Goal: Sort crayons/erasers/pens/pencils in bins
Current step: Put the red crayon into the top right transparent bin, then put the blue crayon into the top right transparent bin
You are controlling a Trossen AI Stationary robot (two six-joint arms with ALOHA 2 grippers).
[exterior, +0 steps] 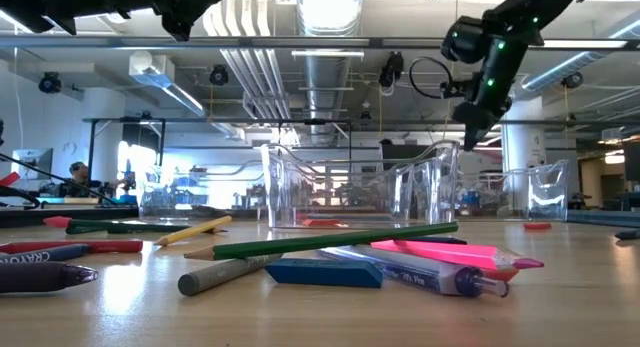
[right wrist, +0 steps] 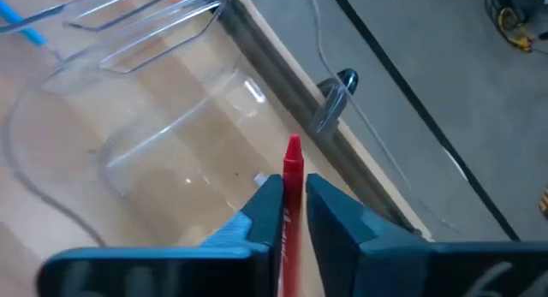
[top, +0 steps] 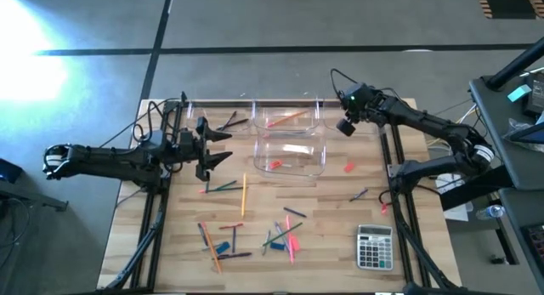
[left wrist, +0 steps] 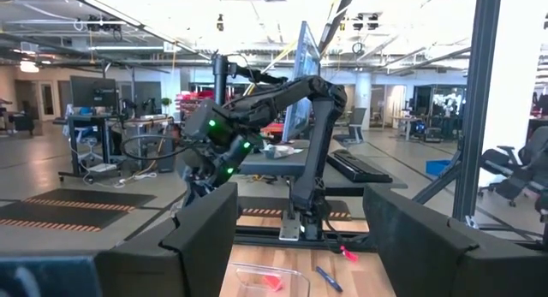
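My right gripper [right wrist: 293, 203] hangs over the table's far right part, tilted downward and shut on a red crayon [right wrist: 292, 164]. Below it stands a clear bin [right wrist: 163, 134] close to the table's far edge. Two more clear bins stand mid-table: the far one [top: 289, 116] has an orange pencil in it, the near one [top: 291, 156] a pink bit. My left gripper [top: 223, 146] waits open over the left side, raised, with nothing between its fingers. Loose pencils, pens and crayons [top: 246, 235] lie scattered on the near half. My right gripper pinches the red crayon between its two fingers, with the crayon lying along them. The crayon's pointed end [right wrist: 293, 147] sticks out past the fingertips. The fingers slant down from above, and the crayon is lifted clear over the clear bin.
A grey calculator [top: 374, 246] lies at the near right. A red eraser [top: 348, 167] and a dark pen [top: 359, 195] lie right of the bins. A blue eraser [exterior: 322, 273] and a pink stick [exterior: 450, 255] lie close to the low camera.
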